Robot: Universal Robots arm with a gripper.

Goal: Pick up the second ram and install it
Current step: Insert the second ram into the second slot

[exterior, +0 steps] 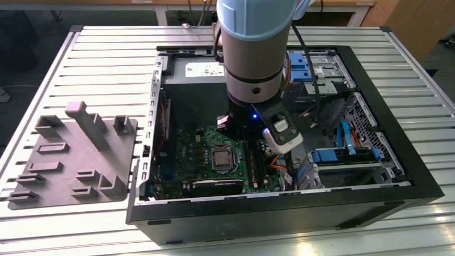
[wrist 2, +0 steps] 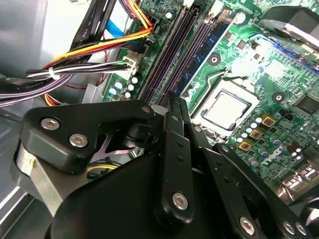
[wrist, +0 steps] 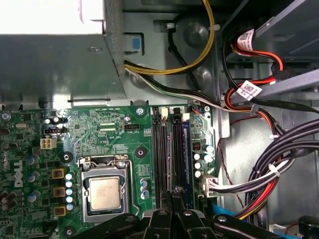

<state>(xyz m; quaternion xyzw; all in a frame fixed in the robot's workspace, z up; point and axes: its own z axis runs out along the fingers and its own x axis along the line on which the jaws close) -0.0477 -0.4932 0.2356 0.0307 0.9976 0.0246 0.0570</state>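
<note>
Just above the memory sockets (wrist: 167, 154), the pincer (wrist 2: 174, 102) clenched, fingertips together, nothing visibly held.

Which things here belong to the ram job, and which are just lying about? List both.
Job:
- gripper, tips at the sockets
- ram, seated in a socket
- gray fixture

Lying about:
- processor
- cables
- blue drive caddies
</note>
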